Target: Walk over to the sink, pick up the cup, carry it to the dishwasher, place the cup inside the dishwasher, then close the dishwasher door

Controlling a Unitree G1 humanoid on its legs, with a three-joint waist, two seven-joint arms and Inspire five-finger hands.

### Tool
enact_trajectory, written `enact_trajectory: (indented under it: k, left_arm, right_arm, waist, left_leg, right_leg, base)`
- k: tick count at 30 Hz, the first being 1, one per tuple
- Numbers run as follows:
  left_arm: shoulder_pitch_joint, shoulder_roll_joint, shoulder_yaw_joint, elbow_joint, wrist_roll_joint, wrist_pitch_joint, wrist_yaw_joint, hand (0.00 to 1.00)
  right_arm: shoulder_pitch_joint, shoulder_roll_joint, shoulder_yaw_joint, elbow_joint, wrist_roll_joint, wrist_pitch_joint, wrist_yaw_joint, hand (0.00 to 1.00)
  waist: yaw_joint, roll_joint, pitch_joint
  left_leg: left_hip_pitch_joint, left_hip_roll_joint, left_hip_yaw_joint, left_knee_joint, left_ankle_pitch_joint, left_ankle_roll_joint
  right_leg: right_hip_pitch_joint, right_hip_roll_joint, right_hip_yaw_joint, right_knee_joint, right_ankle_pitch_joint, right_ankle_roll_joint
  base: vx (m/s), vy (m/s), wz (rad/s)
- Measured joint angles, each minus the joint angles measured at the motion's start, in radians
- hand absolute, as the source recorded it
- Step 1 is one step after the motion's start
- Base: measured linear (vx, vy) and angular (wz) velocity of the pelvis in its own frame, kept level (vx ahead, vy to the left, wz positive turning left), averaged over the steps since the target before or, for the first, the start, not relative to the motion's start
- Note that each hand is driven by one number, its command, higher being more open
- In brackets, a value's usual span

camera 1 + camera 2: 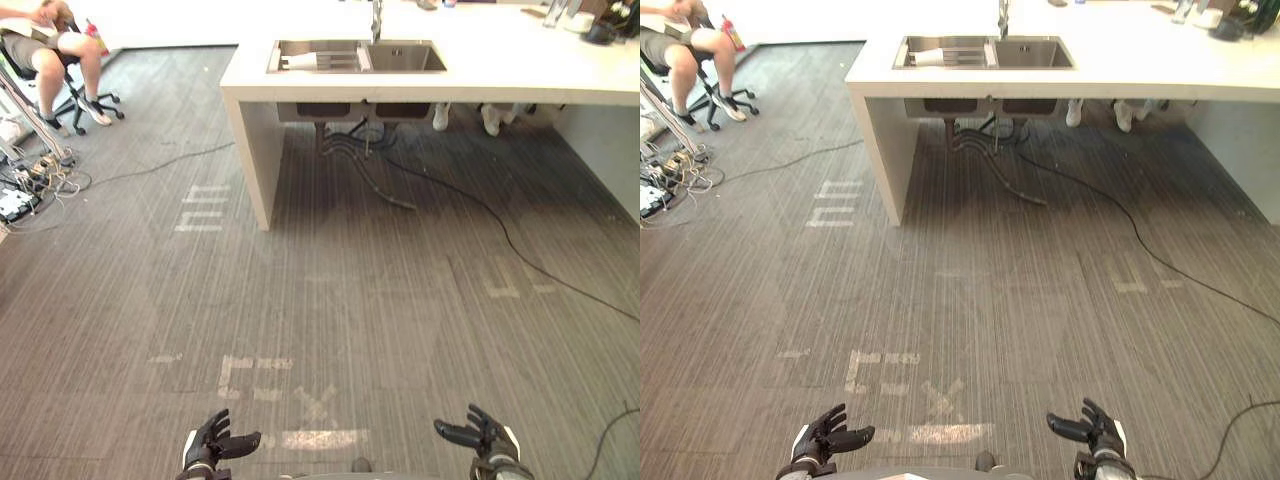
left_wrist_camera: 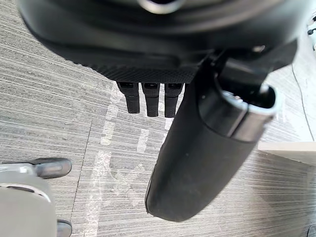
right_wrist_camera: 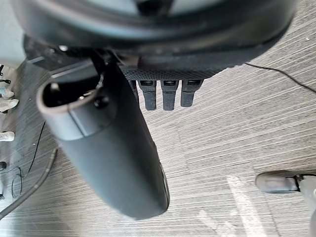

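Note:
Far ahead, a steel double sink [image 1: 405, 58] is set into a pale counter [image 1: 500, 75]. A white cup-like thing [image 1: 299, 62] lies on its side in the sink's left basin. My left hand [image 1: 212, 440] and right hand [image 1: 482, 433] hang low at the near edge, over the grey floor and well short of the counter. Both are open and empty. In the wrist views the left hand's thumb [image 2: 197, 148] and the right hand's thumb [image 3: 113, 148] stand out over bare carpet, with the fingers [image 2: 150, 101] straight.
A person sits on a wheeled chair [image 1: 60, 60] at the far left, beside a tangle of cables [image 1: 35, 180]. A black cable [image 1: 500, 225] trails from under the sink across the floor to the right. Someone's shoes [image 1: 490, 120] show behind the counter. Tape marks [image 1: 300, 400] lie near me.

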Motion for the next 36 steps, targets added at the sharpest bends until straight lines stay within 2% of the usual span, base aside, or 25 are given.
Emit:
enact_trajectory:
  k: [2, 5, 7, 9, 10, 11, 12, 13, 14, 15, 16, 17, 18, 19, 20, 23, 26, 27, 29, 30, 31, 32, 33, 34, 36]
  left_arm:
    - [0.005, 0.001, -0.032, -0.022, -0.011, 0.0, -0.001, 0.9]
    - [0.003, 0.004, -0.076, -0.04, -0.021, 0.001, 0.002, 0.9]
    - [0.002, 0.006, -0.076, -0.061, -0.04, 0.004, 0.018, 0.9]
    - [-0.003, 0.008, -0.074, -0.072, -0.058, 0.003, 0.021, 0.9]
    - [-0.01, 0.009, -0.075, -0.076, -0.062, 0.003, 0.021, 0.9]
    - [-0.019, 0.012, -0.075, -0.075, -0.069, 0.003, 0.022, 0.9]
    - [-0.026, 0.016, -0.075, -0.075, -0.072, 0.003, 0.022, 0.9]
    - [-0.038, 0.026, -0.076, -0.073, -0.075, -0.001, 0.021, 0.9]
    - [-0.052, 0.026, -0.077, -0.069, -0.075, -0.001, 0.021, 0.9]
    - [-0.066, 0.017, -0.076, -0.062, -0.074, -0.001, 0.02, 0.9]
    - [-0.085, 0.011, -0.076, -0.062, -0.074, -0.002, 0.02, 0.9]
    - [-0.092, 0.007, -0.076, -0.065, -0.075, -0.005, 0.02, 0.9]
    - [-0.094, 0.005, -0.076, -0.068, -0.075, -0.006, 0.02, 0.9]
    - [-0.093, 0.001, -0.076, -0.083, -0.076, -0.006, 0.02, 0.9]
    - [-0.091, -0.001, -0.076, -0.105, -0.076, -0.005, 0.02, 0.9]
    - [-0.076, -0.013, -0.077, -0.225, -0.079, -0.007, 0.021, 0.9]
    - [-0.067, -0.024, -0.089, -0.419, -0.101, -0.013, 0.04, 0.9]
    - [-0.057, -0.029, -0.098, -0.516, -0.107, -0.014, 0.04, 0.9]
    - [-0.027, -0.046, -0.105, -0.621, -0.118, -0.016, 0.043, 0.9]
    - [-0.006, -0.054, -0.111, -0.681, -0.118, -0.022, 0.048, 0.9]
    - [0.009, -0.055, -0.116, -0.742, -0.117, -0.024, 0.054, 0.9]
    - [0.023, -0.056, -0.116, -0.795, -0.117, -0.024, 0.06, 0.9]
    - [0.028, -0.055, -0.125, -0.865, -0.117, -0.024, 0.063, 0.9]
    - [0.027, -0.053, -0.139, -0.906, -0.116, -0.024, 0.066, 0.9]
    - [0.037, -0.031, -0.163, -1.006, -0.114, -0.024, 0.066, 0.9]
  right_arm:
    - [-0.006, -0.001, -0.002, -0.007, 0.001, 0.0, -0.013, 0.9]
    - [-0.01, 0.003, 0.017, -0.016, 0.002, 0.003, -0.018, 0.9]
    - [-0.016, 0.005, 0.042, -0.017, 0.003, 0.008, -0.015, 0.9]
    - [-0.029, 0.001, 0.043, -0.017, 0.003, 0.009, -0.015, 0.9]
    - [-0.043, -0.007, 0.05, -0.017, 0.003, 0.009, -0.015, 0.9]
    - [-0.055, -0.02, 0.07, -0.022, 0.002, 0.009, -0.014, 0.9]
    - [-0.054, -0.024, 0.074, -0.034, 0.002, 0.009, -0.014, 0.9]
    - [-0.051, -0.027, 0.079, -0.055, 0.002, 0.008, -0.015, 0.9]
    - [-0.046, -0.036, 0.078, -0.063, 0.003, 0.008, -0.017, 0.9]
    - [-0.049, -0.044, 0.077, -0.062, 0.003, 0.008, -0.019, 0.9]
    - [-0.057, -0.044, 0.077, -0.068, 0.003, 0.007, -0.021, 0.9]
    - [-0.056, -0.04, 0.079, -0.071, 0.01, 0.007, -0.019, 0.9]
    - [-0.054, -0.036, 0.079, -0.071, 0.02, 0.007, -0.019, 0.9]
    - [-0.051, -0.028, 0.08, -0.069, 0.037, 0.007, -0.026, 0.9]
    - [-0.051, -0.019, 0.079, -0.071, 0.054, 0.0, -0.032, 0.9]
    - [-0.045, -0.017, 0.074, -0.102, 0.074, -0.029, -0.044, 0.9]
    - [-0.05, -0.018, 0.059, -0.117, 0.079, -0.042, -0.052, 0.9]
    - [-0.052, -0.018, 0.061, -0.114, 0.079, -0.039, -0.056, 0.9]
    - [-0.037, -0.018, 0.062, -0.114, 0.078, -0.039, -0.057, 0.9]
    - [-0.03, -0.019, 0.059, -0.114, 0.077, -0.039, -0.058, 0.9]
    - [-0.015, -0.007, 0.06, -0.113, 0.075, -0.038, -0.063, 0.9]
    - [0.0, 0.006, 0.06, -0.116, 0.07, -0.038, -0.063, 0.9]
    - [0.015, 0.024, 0.058, -0.12, 0.068, -0.038, -0.063, 0.9]
    - [0.024, 0.028, 0.058, -0.119, 0.067, -0.037, -0.062, 0.9]
    - [0.033, 0.048, 0.059, -0.119, 0.058, -0.033, -0.055, 0.9]
  waist:
    - [0.001, -0.012, 0.016]
    - [-0.004, -0.017, 0.049]
    - [-0.005, -0.014, 0.068]
    - [-0.01, 0.004, 0.081]
    - [-0.017, 0.022, 0.092]
    - [-0.034, 0.036, 0.1]
    - [-0.041, 0.036, 0.1]
    - [-0.053, 0.016, 0.104]
    - [-0.06, 0.013, 0.104]
    - [-0.062, 0.026, 0.109]
    - [-0.058, 0.035, 0.109]
    - [-0.059, 0.041, 0.113]
    - [-0.06, 0.046, 0.116]
    - [-0.053, 0.051, 0.121]
    - [-0.043, 0.042, 0.127]
    - [-0.026, 0.019, 0.137]
    - [0.006, 0.012, 0.142]
    - [0.025, 0.002, 0.149]
    - [0.034, 0.007, 0.146]
    - [0.039, 0.017, 0.142]
    - [0.051, 0.015, 0.132]
    - [0.057, -0.008, 0.115]
    - [0.065, -0.04, 0.108]
    - [0.068, -0.043, 0.106]
    - [0.056, -0.052, 0.106]
  left_leg:
    - [-0.02, -0.023, 0.003, 0.067, -0.051, 0.017]
    - [0.003, -0.038, -0.005, 0.111, -0.113, 0.052]
    - [0.052, -0.023, -0.005, 0.103, -0.146, 0.045]
    - [0.086, 0.01, -0.004, 0.086, -0.155, 0.017]
    - [0.126, 0.044, -0.004, 0.048, -0.158, -0.005]
    - [0.167, 0.073, -0.008, -0.004, -0.151, -0.025]
    - [0.182, 0.081, -0.016, -0.025, -0.149, -0.031]
    - [0.206, 0.083, -0.036, -0.033, -0.152, -0.057]
    - [0.221, 0.103, -0.062, -0.002, -0.17, -0.088]
    - [0.216, 0.12, -0.07, 0.034, -0.173, -0.095]
    - [0.157, 0.155, -0.084, 0.179, -0.144, -0.133]
    - [0.074, 0.196, -0.087, 0.397, -0.062, -0.125]
    - [0.02, 0.226, -0.091, 0.533, -0.017, -0.122]
    - [-0.078, 0.284, -0.084, 0.793, -0.014, -0.117]
    - [-0.149, 0.308, -0.058, 0.937, -0.027, -0.102]
    - [-0.273, 0.29, 0.007, 0.953, -0.056, -0.087]
    - [-0.408, 0.215, 0.048, 0.666, -0.07, -0.066]
    - [-0.424, 0.141, 0.029, 0.419, -0.036, -0.066]
    - [-0.411, 0.084, -0.03, 0.143, 0.059, -0.088]
    - [-0.412, 0.072, -0.052, 0.057, 0.101, -0.081]
    - [-0.404, 0.064, -0.058, 0.084, 0.207, -0.024]
    - [-0.414, 0.051, -0.043, 0.123, 0.232, 0.008]
    - [-0.426, 0.036, -0.022, 0.185, 0.177, 0.017]
    - [-0.42, 0.031, -0.016, 0.214, 0.136, 0.026]
    - [-0.375, 0.016, -0.009, 0.258, 0.072, 0.036]
  right_leg:
    - [-0.079, -0.055, -0.028, 0.203, -0.11, 0.039]
    - [-0.216, -0.127, -0.079, 0.543, -0.146, 0.055]
    - [-0.279, -0.164, -0.137, 0.566, -0.183, 0.042]
    - [-0.316, -0.159, -0.175, 0.492, -0.179, 0.043]
    - [-0.35, -0.138, -0.197, 0.406, -0.154, 0.046]
    - [-0.387, -0.117, -0.2, 0.294, -0.087, 0.051]
    - [-0.402, -0.108, -0.191, 0.227, -0.044, 0.051]
    - [-0.416, -0.105, -0.149, 0.112, 0.069, 0.042]
    - [-0.42, -0.099, -0.121, 0.149, 0.224, -0.016]
    - [-0.433, -0.091, -0.133, 0.207, 0.185, -0.038]
    - [-0.433, -0.078, -0.151, 0.27, 0.111, -0.058]
    - [-0.38, -0.058, -0.171, 0.273, 0.058, -0.073]
    - [-0.336, -0.044, -0.186, 0.251, 0.044, -0.079]
    - [-0.231, -0.007, -0.203, 0.191, 0.03, -0.088]
    - [-0.127, 0.015, -0.204, 0.126, 0.027, -0.092]
    - [0.041, 0.02, -0.198, -0.009, 0.025, -0.092]
    - [0.151, 0.017, -0.191, -0.117, 0.009, -0.072]
    - [0.195, 0.0, -0.184, -0.129, -0.02, -0.054]
    - [0.231, 0.0, -0.171, -0.138, -0.05, -0.029]
    - [0.255, 0.012, -0.161, -0.144, -0.073, -0.011]
    - [0.287, 0.002, -0.139, -0.138, -0.112, 0.012]
    - [0.284, -0.024, -0.121, -0.102, -0.153, 0.031]
    - [0.254, -0.067, -0.106, -0.006, -0.197, 0.051]
    - [0.211, -0.089, -0.085, 0.106, -0.2, 0.057]
    - [0.087, -0.14, -0.049, 0.443, -0.151, 0.135]
  base:
    - [-0.01, 0.061, 0.0]
    - [0.16, 0.051, 0.05]
    - [0.36, 0.0, -0.03]
    - [0.34, -0.047, -0.04]
    - [0.52, -0.107, 0.04]
    - [0.55, -0.127, 0.12]
    - [0.61, -0.179, 0.36]
    - [0.65, -0.248, 0.49]
    - [0.66, -0.281, 0.45]
    - [0.77, -0.378, 0.28]
    - [0.77, -0.397, 0.2]
    - [0.78, -0.397, 0.26]
    - [0.67, -0.328, 0.3]
    - [0.64, -0.277, 0.23]
    - [0.62, -0.254, 0.17]
    - [0.5, -0.184, 0.13]
    - [0.48, -0.075, 0.01]
    - [0.44, 0.036, -0.06]
    - [0.4, 0.082, -0.18]
    - [0.48, 0.171, -0.43]
    - [0.63, 0.231, -0.47]
    - [0.69, 0.213, -0.42]
    - [0.71, 0.202, -0.29]
    - [0.59, 0.169, -0.25]
    - [0.57, 0.193, -0.05]
